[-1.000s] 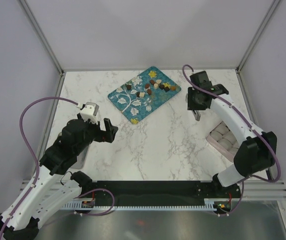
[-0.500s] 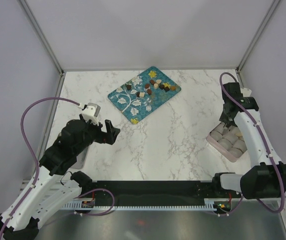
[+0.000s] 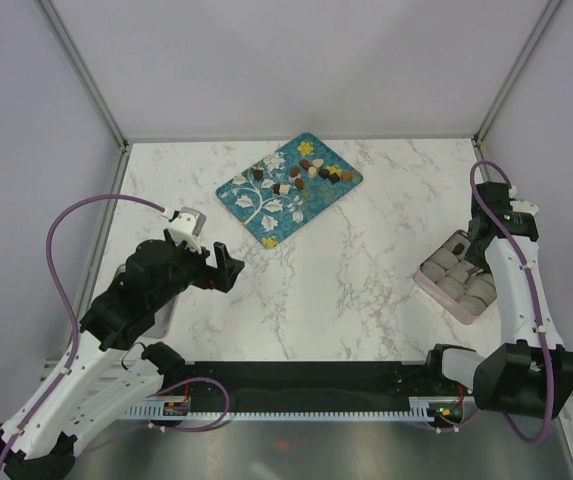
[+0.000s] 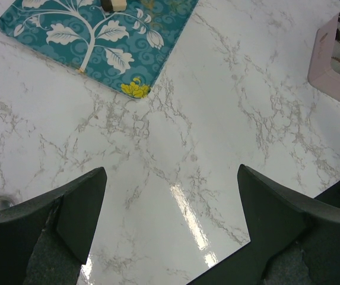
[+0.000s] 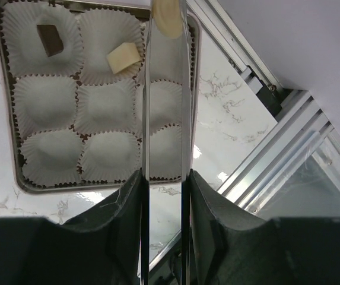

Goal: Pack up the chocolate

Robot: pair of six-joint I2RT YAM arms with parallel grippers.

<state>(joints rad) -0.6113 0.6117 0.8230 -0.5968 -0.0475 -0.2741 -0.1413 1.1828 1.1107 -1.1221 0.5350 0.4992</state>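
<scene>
Packing station, seen from above and from both wrists. Most of the chocolate (image 3: 306, 175) lies in a loose cluster on the far half of the teal tray (image 3: 256, 205), at the back of the marble table (image 3: 346, 270). The left gripper (image 3: 224, 262) hangs over bare table near the tray's front corner, jaws spread wide and holding nothing. The right gripper (image 5: 165, 178) is closed on the tongs (image 5: 165, 101), partly narrowed, above the pink box (image 5: 69, 189) at the table's right edge. The tongs' tips pinch a round cream piece (image 5: 167, 15) over a corner of the box. Of the paper cups (image 5: 45, 101) that show, one holds a dark piece (image 5: 50, 38) and the next a square cream piece (image 5: 125, 57).
</scene>
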